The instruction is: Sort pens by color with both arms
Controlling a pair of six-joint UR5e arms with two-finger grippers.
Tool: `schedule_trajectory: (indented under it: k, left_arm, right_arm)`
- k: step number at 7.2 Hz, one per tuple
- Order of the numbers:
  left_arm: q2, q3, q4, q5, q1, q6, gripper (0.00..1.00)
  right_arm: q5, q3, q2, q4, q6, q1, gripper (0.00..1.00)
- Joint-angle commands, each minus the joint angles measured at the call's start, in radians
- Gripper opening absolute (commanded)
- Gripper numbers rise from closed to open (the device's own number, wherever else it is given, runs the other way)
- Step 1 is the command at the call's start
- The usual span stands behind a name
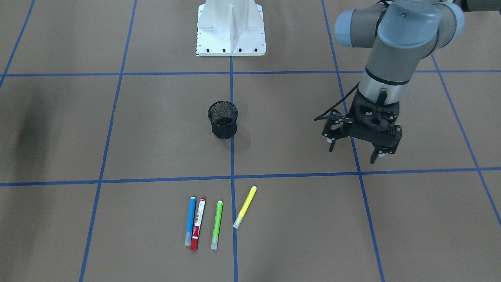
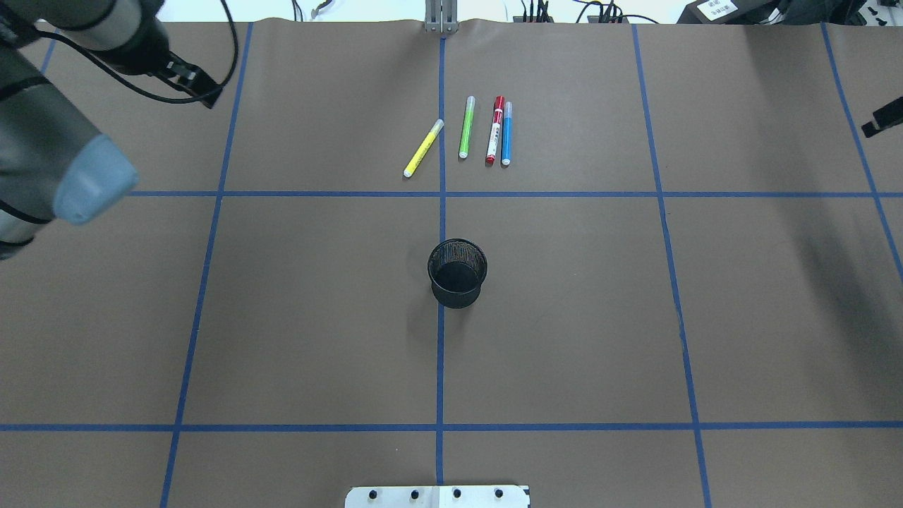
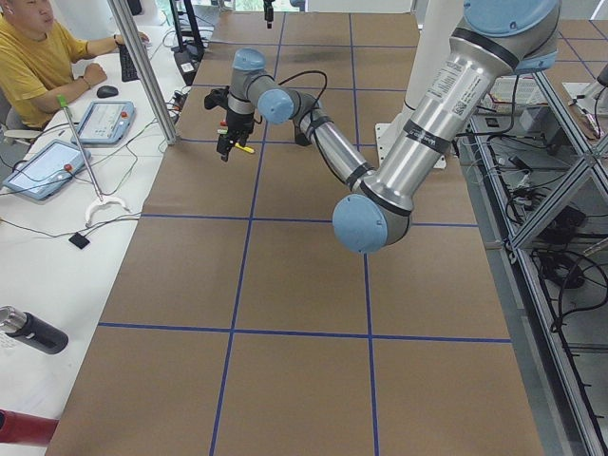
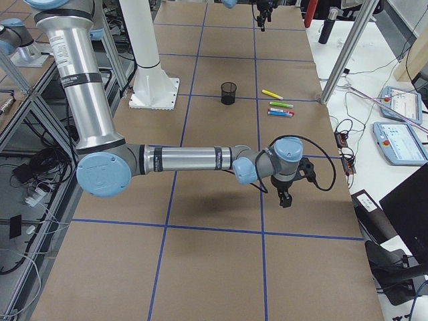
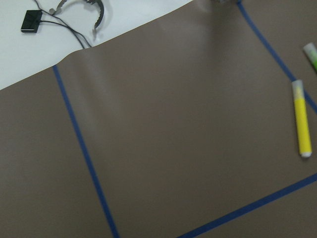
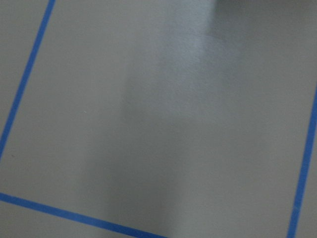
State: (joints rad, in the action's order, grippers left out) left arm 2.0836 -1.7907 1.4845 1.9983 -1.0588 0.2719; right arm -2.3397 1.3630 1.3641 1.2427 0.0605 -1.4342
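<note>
Four pens lie side by side on the brown table: blue (image 1: 190,221), white-bodied with red ends (image 1: 198,223), lime green (image 1: 217,225), and yellow (image 1: 245,206), which is angled away from the rest. From overhead they are yellow (image 2: 423,148), green (image 2: 466,127), red-ended (image 2: 495,130), blue (image 2: 506,132). My left gripper (image 1: 354,152) hovers open and empty, off to the side of the yellow pen (image 5: 302,119). My right gripper (image 4: 285,198) hangs low off to the blue pen's side, far from the pens. Only a black part of it (image 2: 880,120) shows overhead, and I cannot tell its state.
A black mesh cup (image 1: 223,119) stands upright mid-table on a blue tape line, between the pens and the white pedestal base (image 1: 231,29). A person (image 3: 38,57) sits at a side desk with tablets beyond the pens' edge. A metal post (image 3: 142,66) stands there.
</note>
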Motion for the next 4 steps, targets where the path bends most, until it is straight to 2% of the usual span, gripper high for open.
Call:
schedule_trajectory:
  k: [1, 3, 4]
  left_arm:
    - [-0.136, 0.064, -0.027, 0.182, -0.229, -0.332, 0.98]
    - [-0.175, 0.273, -0.021, 0.346, -0.411, -0.546, 0.99]
    - [-0.186, 0.319, -0.03, 0.358, -0.453, -0.547, 0.99]
  right_arm:
    - [-0.032, 0.001, 0.096, 0.007, -0.183, -0.139, 1.0]
    - [-0.035, 0.001, 0.148, 0.009, -0.208, -0.179, 1.0]
    - [-0.052, -0.002, 0.156, 0.01, -0.208, -0.186, 0.99]
